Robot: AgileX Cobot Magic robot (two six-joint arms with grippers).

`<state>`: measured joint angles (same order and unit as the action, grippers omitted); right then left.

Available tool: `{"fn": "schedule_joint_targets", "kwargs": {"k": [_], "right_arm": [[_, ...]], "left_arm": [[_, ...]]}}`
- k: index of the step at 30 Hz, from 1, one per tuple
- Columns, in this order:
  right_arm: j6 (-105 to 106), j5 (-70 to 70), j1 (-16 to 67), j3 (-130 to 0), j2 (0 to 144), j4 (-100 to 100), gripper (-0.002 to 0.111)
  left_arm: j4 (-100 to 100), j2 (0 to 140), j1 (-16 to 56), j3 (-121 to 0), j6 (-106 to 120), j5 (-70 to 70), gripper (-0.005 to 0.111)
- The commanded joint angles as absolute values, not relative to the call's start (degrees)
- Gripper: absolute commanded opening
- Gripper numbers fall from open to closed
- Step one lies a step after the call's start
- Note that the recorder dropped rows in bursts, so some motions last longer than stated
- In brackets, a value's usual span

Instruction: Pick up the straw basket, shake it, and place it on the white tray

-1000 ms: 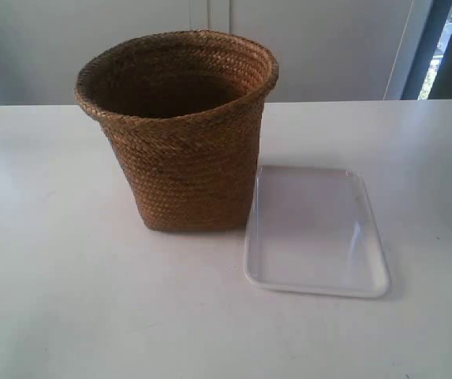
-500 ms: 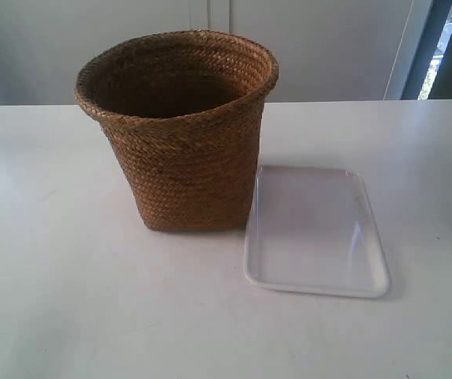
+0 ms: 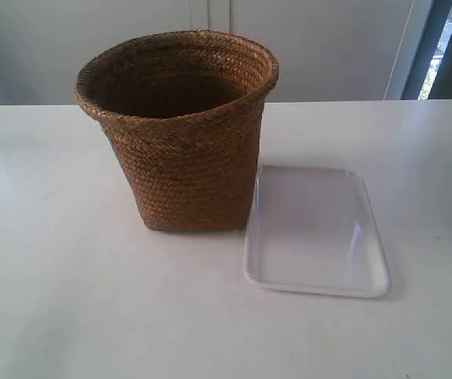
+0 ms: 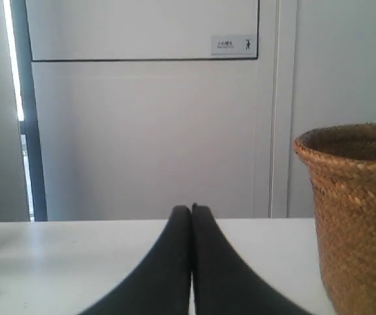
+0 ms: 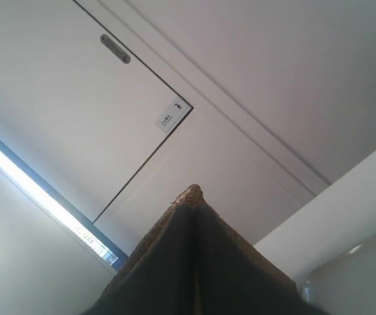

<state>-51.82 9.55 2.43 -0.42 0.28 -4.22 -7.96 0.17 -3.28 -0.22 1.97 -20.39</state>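
Observation:
The straw basket (image 3: 182, 134) stands upright on the white table, brown and woven, with its wide round mouth showing an empty inside. Its base touches the near-left edge of the white tray (image 3: 316, 230), which lies flat and empty to its right. Neither arm shows in the exterior view. In the left wrist view my left gripper (image 4: 191, 209) is shut with nothing in it, low over the table, and the basket (image 4: 358, 216) stands apart to one side. My right gripper (image 5: 194, 190) is shut and empty too, and points up at the wall.
The white table (image 3: 68, 276) stretches all round the basket and tray. Behind it rise white cabinet doors (image 4: 148, 131) and a dark window frame (image 3: 438, 47). A glossy white surface (image 5: 352, 275), perhaps the tray, shows beside the right fingers.

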Motion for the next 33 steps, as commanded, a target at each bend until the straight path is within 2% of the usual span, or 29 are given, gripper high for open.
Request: {"fn": "schedule_joint_targets", "kwargs": {"k": [1,5,10,13,15,18,21,24,29,33], "right_arm": [[-58.0,3.9,2.3,0.0,0.0,-4.3,0.000],[-69.9,-6.1,2.3,0.0,0.0,-4.3,0.000],[-71.2,-9.5,2.3,0.0,0.0,-4.3,0.000],[-70.7,-6.2,2.3,0.0,0.0,-4.3,0.000],[-66.1,-2.1,2.3,0.0,0.0,-6.3,0.000],[-52.0,4.3,2.2,-1.0,0.0,-9.1,0.000],[-42.9,-2.5,2.2,-8.5,2.5,-9.0,0.000],[-38.8,-8.3,2.2,-16.9,9.0,-10.6,0.000],[-38.8,-11.0,2.3,-28.7,24.2,-13.5,0.000],[-40.3,-14.0,2.3,-31.6,29.1,-11.4,0.000]], "left_arm": [[-11.1,0.0,-3.3,0.0,-13.6,-24.9,0.000],[-15.3,0.0,-3.3,0.0,-40.4,-16.6,0.000],[-15.3,0.0,-3.3,0.0,-42.2,-5.0,0.000],[-15.3,0.0,-3.3,0.0,-42.2,-5.6,0.000],[-15.3,0.0,-3.3,0.0,-42.2,-11.0,0.000],[-15.3,0.0,-3.3,-1.6,-31.0,-20.1,0.000],[-19.9,2.7,-3.3,-10.0,-13.7,-14.4,0.000],[-25.7,8.4,-3.3,-16.6,-3.9,-14.3,0.000],[-33.0,17.9,-3.3,-22.3,-4.2,-19.9,0.000],[-32.7,19.8,-3.3,-22.4,-4.2,-10.5,0.000]]}}
